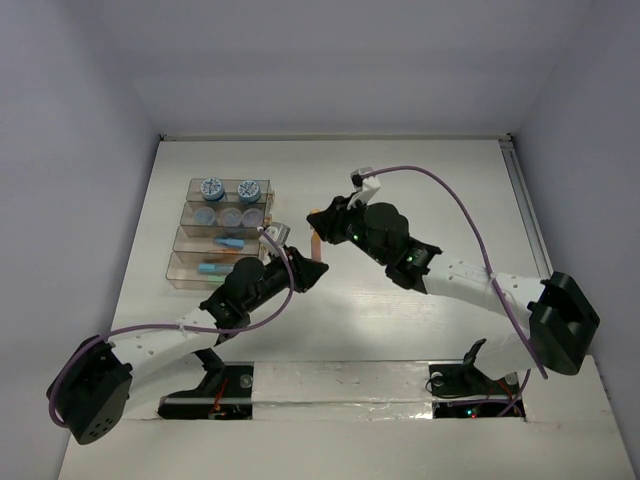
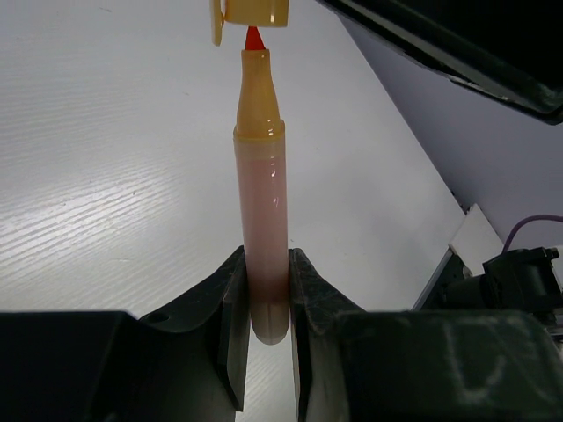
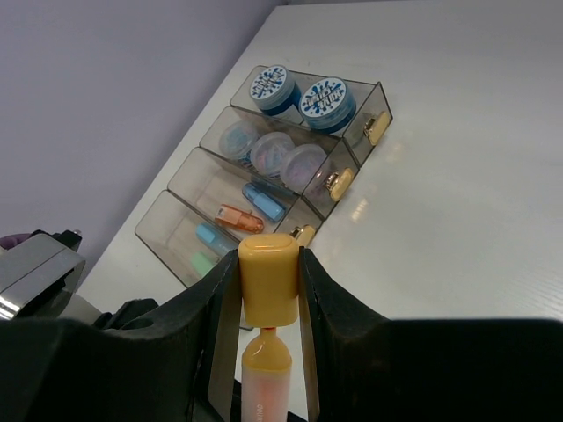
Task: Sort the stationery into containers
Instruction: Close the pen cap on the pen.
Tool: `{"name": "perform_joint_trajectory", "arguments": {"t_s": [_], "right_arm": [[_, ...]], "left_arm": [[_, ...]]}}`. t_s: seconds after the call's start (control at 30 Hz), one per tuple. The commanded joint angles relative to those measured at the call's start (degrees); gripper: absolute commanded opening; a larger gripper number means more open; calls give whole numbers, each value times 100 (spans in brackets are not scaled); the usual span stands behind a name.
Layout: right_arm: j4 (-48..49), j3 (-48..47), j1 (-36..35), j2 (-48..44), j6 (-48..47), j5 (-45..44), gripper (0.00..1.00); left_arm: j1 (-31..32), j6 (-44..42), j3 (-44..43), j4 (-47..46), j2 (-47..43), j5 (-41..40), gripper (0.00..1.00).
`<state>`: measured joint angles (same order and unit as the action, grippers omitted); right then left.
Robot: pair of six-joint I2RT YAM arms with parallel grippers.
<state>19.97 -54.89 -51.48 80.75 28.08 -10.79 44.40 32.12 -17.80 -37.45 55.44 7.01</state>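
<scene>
From above: left claw (image 1: 308, 268) and right claw (image 1: 320, 228) meet tip to tip over the tabletop (image 1: 420, 200), an orange marker (image 1: 316, 245) between them, the trays (image 1: 222, 238) just beside the left claw. Left wrist: claw clamped on the marker's barrel, its red tip out ahead at the mouth of the cap (image 2: 255, 10). Right wrist: claw clamped on that yellow cap. Beyond the fingertips are the trays, with jars (image 3: 271, 85) in the far two and small pens (image 3: 239, 217) in the near two

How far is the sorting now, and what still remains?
Done: jars and pens lie in the trays. In hand: left tool grips an orange marker; right tool holds its cap, just off the tip. Left, likely: cap it and put it in a tray.
</scene>
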Motion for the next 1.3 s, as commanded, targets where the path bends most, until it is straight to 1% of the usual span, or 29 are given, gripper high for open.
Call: {"name": "perform_joint_trajectory", "arguments": {"t_s": [0.0,0.33,0.57,0.77,1.0,1.1,1.17,1.2,1.27], "right_arm": [[174,-136,-90,37,-30,-187,9],[-107,-276,-195,116,-30,-204,9],[-485,-434,-458,134,-100,-503,9],[-537,-443,-564,178,-74,-512,9],[-661,-364,-617,169,-65,-635,8],[-678,-294,-617,143,-4,-557,8],[-678,-232,-669,116,31,-512,6],[-687,-224,-670,108,31,-469,1],[-713,-153,-740,108,66,-407,0]], "left_arm": [[-2,-92,-241,-192,-165,-68,0],[-2,-109,-232,-140,-209,-199,0],[-2,-259,-382,221,-288,-560,0],[-2,-311,-443,247,-306,-577,0],[-2,-355,-461,396,-490,-648,0],[-2,-399,-470,458,-595,-648,0],[-2,-417,-487,502,-631,-674,0],[-2,-443,-505,546,-674,-822,0],[-2,-470,-540,598,-745,-859,0]]}}
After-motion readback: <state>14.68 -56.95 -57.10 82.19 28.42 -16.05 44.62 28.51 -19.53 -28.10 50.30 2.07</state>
